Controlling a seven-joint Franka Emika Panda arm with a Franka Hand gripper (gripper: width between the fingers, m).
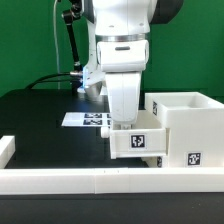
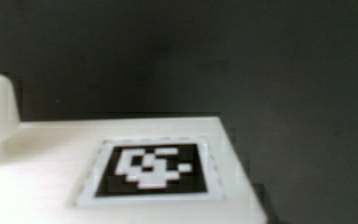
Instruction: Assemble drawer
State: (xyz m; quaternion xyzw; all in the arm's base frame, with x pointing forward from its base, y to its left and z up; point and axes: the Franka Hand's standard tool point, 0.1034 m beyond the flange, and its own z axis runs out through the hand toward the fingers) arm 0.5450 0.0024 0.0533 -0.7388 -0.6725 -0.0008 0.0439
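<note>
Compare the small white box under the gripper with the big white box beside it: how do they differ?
The small box is lower and narrower than the big box. The small box sits directly under the gripper; the big box stands free on the exterior view's right. Both are white and carry black marker tags.

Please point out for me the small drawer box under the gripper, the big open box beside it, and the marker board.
small drawer box (image 1: 138, 141), exterior view, its tagged front face.
big open box (image 1: 192, 125), exterior view, its front wall.
marker board (image 1: 84, 119), exterior view, its tagged surface.
</note>
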